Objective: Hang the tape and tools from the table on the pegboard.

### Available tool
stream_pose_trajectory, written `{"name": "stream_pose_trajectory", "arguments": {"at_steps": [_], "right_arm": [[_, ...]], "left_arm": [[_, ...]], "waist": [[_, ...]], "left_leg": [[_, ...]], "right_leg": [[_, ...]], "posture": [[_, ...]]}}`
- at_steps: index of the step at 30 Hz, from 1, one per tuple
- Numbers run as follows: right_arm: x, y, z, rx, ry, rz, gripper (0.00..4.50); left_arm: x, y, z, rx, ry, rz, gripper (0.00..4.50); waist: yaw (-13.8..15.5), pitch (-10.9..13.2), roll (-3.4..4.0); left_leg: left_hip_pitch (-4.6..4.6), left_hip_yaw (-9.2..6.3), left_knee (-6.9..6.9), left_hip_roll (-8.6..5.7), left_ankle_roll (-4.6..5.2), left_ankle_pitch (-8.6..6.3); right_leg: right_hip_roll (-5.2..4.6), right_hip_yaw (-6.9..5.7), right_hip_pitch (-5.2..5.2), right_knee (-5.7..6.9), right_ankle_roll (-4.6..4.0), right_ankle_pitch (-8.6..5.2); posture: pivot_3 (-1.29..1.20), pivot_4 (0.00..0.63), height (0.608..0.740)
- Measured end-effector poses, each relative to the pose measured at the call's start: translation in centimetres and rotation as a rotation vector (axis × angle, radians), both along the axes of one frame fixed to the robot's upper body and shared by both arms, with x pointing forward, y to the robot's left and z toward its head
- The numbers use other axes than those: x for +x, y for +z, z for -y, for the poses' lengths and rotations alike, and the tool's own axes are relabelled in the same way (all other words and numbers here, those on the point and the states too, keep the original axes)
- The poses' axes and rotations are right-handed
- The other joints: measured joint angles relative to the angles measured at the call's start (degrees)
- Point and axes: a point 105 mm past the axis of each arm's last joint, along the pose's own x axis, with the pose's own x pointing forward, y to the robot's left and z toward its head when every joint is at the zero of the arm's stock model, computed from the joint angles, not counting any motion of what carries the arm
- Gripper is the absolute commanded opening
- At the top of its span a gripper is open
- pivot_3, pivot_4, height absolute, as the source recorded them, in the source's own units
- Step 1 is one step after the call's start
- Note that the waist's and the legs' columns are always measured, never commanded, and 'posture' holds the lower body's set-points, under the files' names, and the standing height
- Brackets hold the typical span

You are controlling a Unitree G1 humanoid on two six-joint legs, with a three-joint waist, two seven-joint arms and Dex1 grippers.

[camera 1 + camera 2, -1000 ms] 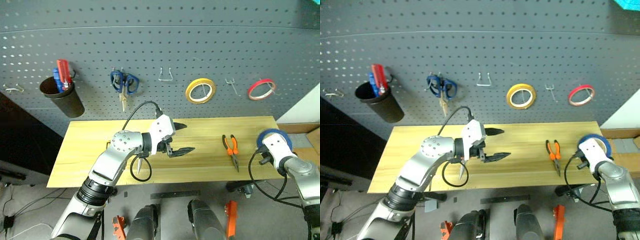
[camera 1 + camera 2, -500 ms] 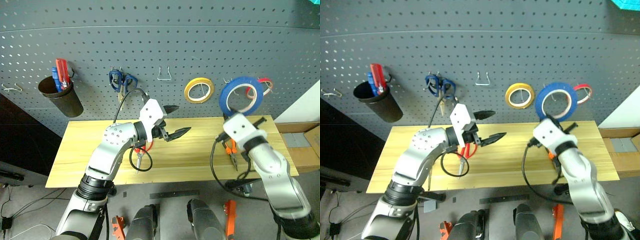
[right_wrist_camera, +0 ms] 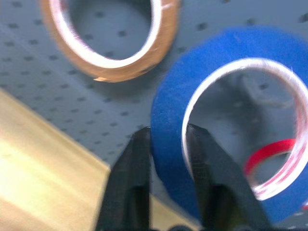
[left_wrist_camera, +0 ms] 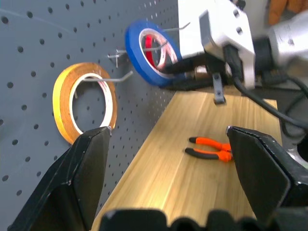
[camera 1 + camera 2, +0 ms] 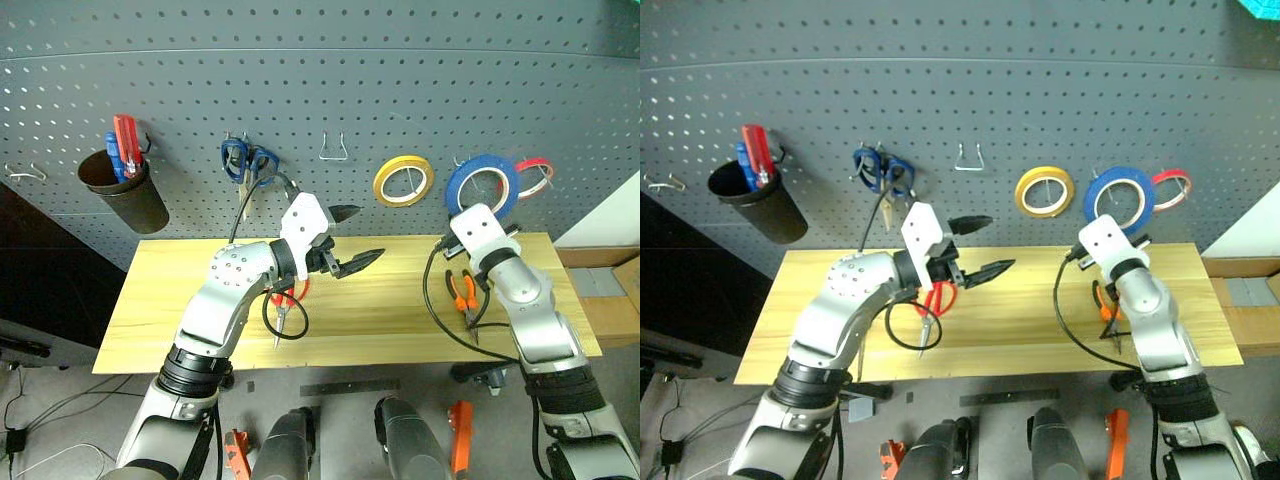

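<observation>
Hanging the wide dark blue tape ring (image 5: pixel 481 186) on the grey pegboard (image 5: pixel 400 90) at upper right, our right gripper (image 3: pixel 166 144) clamped its rim; left gripper (image 5: pixel 355 240) gaped empty. Orange-handled pliers (image 5: pixel 464 295) and red-handled scissors (image 5: pixel 936 298) waited on the pale wood counter (image 5: pixel 390 300).

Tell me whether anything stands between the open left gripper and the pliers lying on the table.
Nothing visible does. The left gripper hangs open above the table, and the bare planks run clear from it to the pliers. The right gripper is up at the pegboard, its fingers either side of the blue tape's wall, above the pliers.
</observation>
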Motion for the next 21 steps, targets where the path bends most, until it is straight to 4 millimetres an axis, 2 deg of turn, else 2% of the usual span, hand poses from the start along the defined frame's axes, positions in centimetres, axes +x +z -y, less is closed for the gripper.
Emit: {"name": "stream_pose_trajectory", "arguments": {"at_steps": [3,7,11,15,18,21], "right_arm": [[-2.2,-2.1,-0.6,0.022,0.017,-0.064,3.11],[-4.3,-2.8,-1.1,0.056,0.014,-0.103,4.48],[-4.5,-4.7,-0.6,0.195,-0.101,-0.229,4.48],[-2.9,-6.6,0.6,0.376,-0.260,-0.385,4.48],[-1.2,-7.1,2.8,0.451,-0.376,-0.448,4.48],[-0.5,-8.2,4.5,0.497,-0.450,-0.514,4.48]], "left_arm": [[-0.1,0.3,0.0,-0.041,-0.014,-0.020,4.14],[0.3,0.2,-0.7,-0.063,-0.004,-0.042,4.14],[1.3,-0.9,-2.0,-0.022,0.018,-0.084,4.14],[1.9,-1.1,-3.0,0.033,0.015,-0.081,4.14],[1.9,-1.3,-3.2,0.061,0.003,-0.078,4.14],[1.8,-1.5,-3.2,0.071,-0.002,-0.082,4.14]], "waist": [[0.19,0.00,0.00],[0.06,0.00,0.01],[-0.08,0.00,0.01],[-0.20,0.00,0.02],[-0.12,0.00,0.02],[0.03,0.00,0.02]], "left_leg": [[-0.01,0.01,0.04,-0.02,0.00,0.00],[0.04,0.00,0.05,0.02,-0.01,0.00],[0.15,0.00,0.06,0.11,-0.09,0.07],[0.19,0.02,0.08,0.09,-0.08,0.20],[0.18,0.02,0.06,0.06,-0.07,0.20],[0.17,-0.02,-0.02,0.08,-0.08,0.19]], "right_leg": [[-0.01,0.03,0.00,0.01,0.00,0.00],[0.02,0.01,0.00,0.08,-0.01,0.01],[0.12,0.01,0.02,0.15,-0.14,0.09],[0.12,0.03,0.04,0.16,-0.20,0.23],[0.11,0.03,0.04,0.14,-0.20,0.26],[0.11,-0.02,0.02,0.17,-0.21,0.28]], "posture": [[-0.18,0.259,0.740],[-0.19,0.256,0.740],[-0.19,0.253,0.740],[-0.18,0.249,0.740],[-0.18,0.245,0.740],[-0.16,0.240,0.740]]}}
